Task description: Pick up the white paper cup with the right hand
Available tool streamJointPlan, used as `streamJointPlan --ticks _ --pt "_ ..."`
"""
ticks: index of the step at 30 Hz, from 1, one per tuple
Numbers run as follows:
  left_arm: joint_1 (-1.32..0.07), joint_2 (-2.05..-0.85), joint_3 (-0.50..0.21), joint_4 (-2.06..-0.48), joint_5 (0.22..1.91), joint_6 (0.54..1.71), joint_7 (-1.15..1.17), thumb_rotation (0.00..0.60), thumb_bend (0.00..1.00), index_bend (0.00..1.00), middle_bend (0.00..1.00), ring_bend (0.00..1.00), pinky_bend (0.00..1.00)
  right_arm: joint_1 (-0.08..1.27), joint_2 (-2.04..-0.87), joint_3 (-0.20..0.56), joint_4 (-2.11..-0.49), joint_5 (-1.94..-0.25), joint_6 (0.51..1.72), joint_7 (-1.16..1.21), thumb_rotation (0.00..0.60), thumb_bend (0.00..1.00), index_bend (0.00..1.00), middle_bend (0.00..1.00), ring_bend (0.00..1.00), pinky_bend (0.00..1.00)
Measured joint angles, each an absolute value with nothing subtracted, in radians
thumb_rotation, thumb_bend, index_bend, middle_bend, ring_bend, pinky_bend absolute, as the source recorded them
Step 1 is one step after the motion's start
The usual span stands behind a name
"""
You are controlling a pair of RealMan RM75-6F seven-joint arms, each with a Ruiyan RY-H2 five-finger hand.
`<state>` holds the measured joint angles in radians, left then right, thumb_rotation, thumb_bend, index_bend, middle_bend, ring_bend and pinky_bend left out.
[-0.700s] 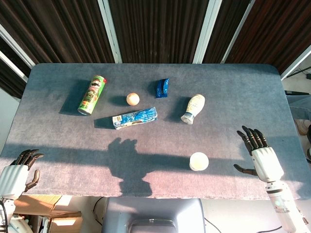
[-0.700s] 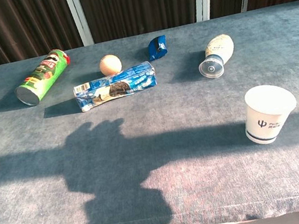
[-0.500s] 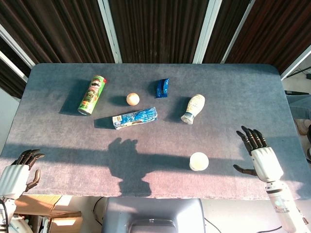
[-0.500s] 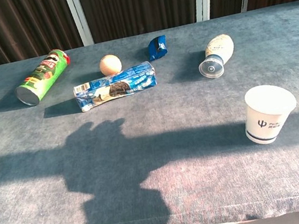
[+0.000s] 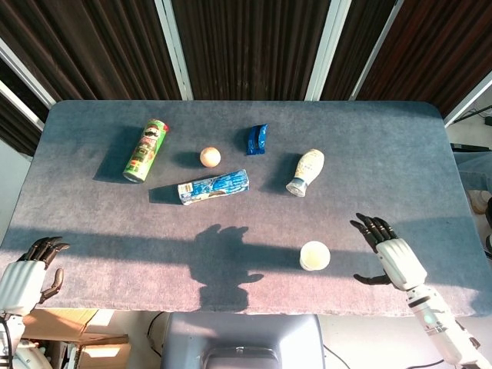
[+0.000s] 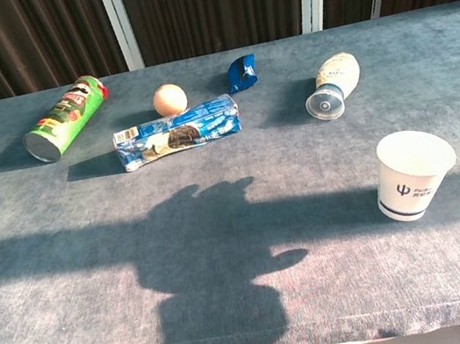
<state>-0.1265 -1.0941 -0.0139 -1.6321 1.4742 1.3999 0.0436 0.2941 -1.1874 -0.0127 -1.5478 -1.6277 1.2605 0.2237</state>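
Head view: the left hand hangs off the table's near-left corner, fingers curled in, grasping nothing. Across the far half lie a green chip can, an orange ball, a blue cookie pack, a small blue pouch and a white bottle on its side. The white paper cup stands upright near the near edge, right of centre, with bare cloth all round it. The right hand hovers just beside the cup's right, fingers spread, empty.
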Motion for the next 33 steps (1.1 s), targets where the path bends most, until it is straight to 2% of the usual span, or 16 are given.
streamJointPlan --ticks 8,15,21,33 --pt "-0.125 -1.090 -0.014 -1.634 1.471 1.400 0.041 0.600 0.55 0.26 0.16 0.13 0.38 0.378 -1.291 -0.024 -1.417 -1.694 1.206 0.385 0.600 0.13 0.00 0.01 0.00 0.14" --pt "-0.119 -1.086 -0.014 -1.636 1.477 1.412 0.032 0.600 0.55 0.26 0.16 0.13 0.38 0.418 -1.364 -0.020 -1.354 -1.702 1.185 0.417 0.600 0.13 0.06 0.07 0.02 0.20" --pt "-0.120 -1.086 -0.013 -1.634 1.480 1.410 0.028 0.600 0.55 0.26 0.16 0.12 0.38 0.435 -1.393 -0.018 -1.332 -1.701 1.176 0.443 0.600 0.13 0.16 0.17 0.11 0.27" --pt "-0.118 -1.079 -0.012 -1.634 1.485 1.411 0.009 0.600 0.55 0.26 0.16 0.13 0.38 0.469 -1.487 -0.035 -1.243 -1.695 1.158 0.478 0.600 0.15 0.32 0.28 0.25 0.37"
